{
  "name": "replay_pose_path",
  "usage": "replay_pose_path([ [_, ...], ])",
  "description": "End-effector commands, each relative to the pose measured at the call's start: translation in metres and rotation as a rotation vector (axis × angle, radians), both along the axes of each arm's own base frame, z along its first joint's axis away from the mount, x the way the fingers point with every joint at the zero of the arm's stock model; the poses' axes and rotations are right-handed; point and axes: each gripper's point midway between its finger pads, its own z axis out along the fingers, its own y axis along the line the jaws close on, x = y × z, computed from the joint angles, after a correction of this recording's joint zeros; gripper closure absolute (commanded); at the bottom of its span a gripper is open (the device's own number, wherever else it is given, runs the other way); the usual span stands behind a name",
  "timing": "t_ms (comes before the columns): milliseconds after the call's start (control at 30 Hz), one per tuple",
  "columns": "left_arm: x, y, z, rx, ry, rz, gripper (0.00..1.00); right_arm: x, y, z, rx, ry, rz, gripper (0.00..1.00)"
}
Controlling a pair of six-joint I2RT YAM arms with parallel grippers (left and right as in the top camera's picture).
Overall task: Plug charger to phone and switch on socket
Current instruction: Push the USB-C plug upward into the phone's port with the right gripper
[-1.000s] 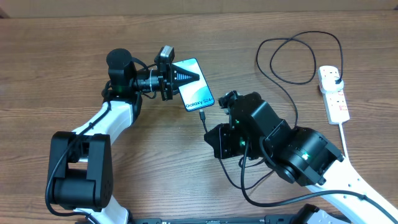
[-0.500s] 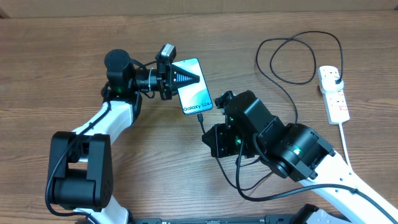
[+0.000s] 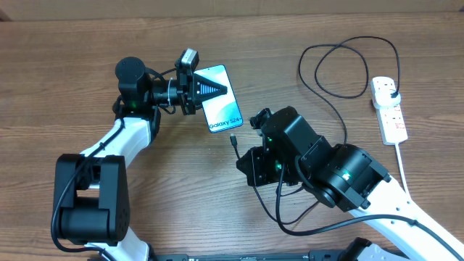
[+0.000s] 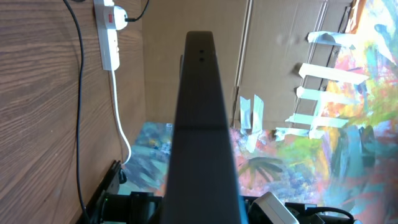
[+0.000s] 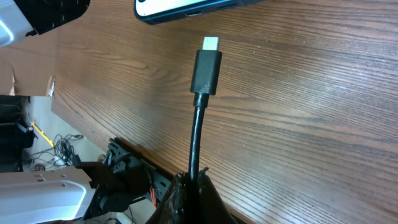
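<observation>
The right gripper [image 5: 189, 185] is clamped shut on the charger [image 5: 198, 127], taken a little way behind its connector tip [image 5: 206, 67], and that tip is aimed at the bottom edge of the phone [image 5: 186, 7] with a small gap left, nothing touching yet. The cable is thin and floppy, so only the stiff bit by the plug body can really be pushed with, and a hold closer to it is probably wanted or the tip gets bent aside. The left gripper [image 3: 209, 89] is closed on the phone's far end, pinched front and back, screen up. It's rigid, glassy, likely slick, so some pivoting under the push should be expected. Over at the right edge of the table [image 3: 72, 43] the socket [image 3: 390, 110] is parked, well apart, with the cable's black plug seated in it
</observation>
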Motion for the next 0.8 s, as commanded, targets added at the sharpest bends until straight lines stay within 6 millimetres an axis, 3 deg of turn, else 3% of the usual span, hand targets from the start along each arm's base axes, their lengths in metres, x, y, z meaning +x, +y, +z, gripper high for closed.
replay_pose_path([
  [0,0.0025,-0.0003,0.0109,-0.003,-0.09,-0.001,0.96,0.0001,0.0033,0.0044,0.018,-0.015,0.013,0.96],
  [767,0.0059,-0.0007,0.0104,-0.004,-0.003,0.019,0.96,0.0074,0.006,0.0087,0.031,-0.05,0.0,0.96],
])
